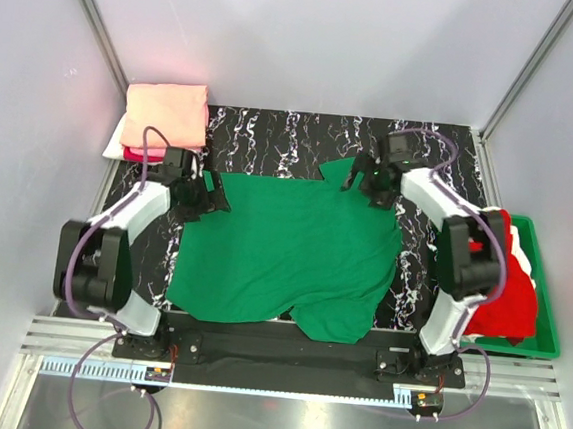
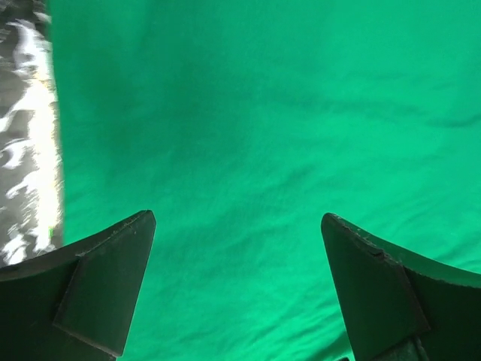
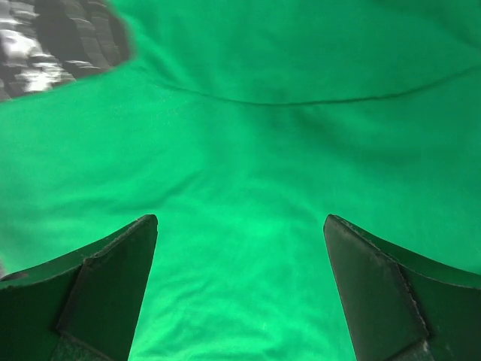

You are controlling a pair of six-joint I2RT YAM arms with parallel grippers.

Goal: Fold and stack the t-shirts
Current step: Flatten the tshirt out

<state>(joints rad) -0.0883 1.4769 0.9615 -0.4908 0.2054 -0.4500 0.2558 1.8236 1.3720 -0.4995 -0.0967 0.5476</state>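
Green t-shirt (image 1: 293, 250) spread flat; folded salmon t-shirt (image 1: 165, 112) far-left.

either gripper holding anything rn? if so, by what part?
Nothing is held. The left gripper and the right gripper are both open above the green t-shirt, fingers spread wide with no cloth pinched.

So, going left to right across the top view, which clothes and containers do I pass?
Folded salmon-peach t-shirt → bright green t-shirt, spread out → green bin holding the red t-shirt.
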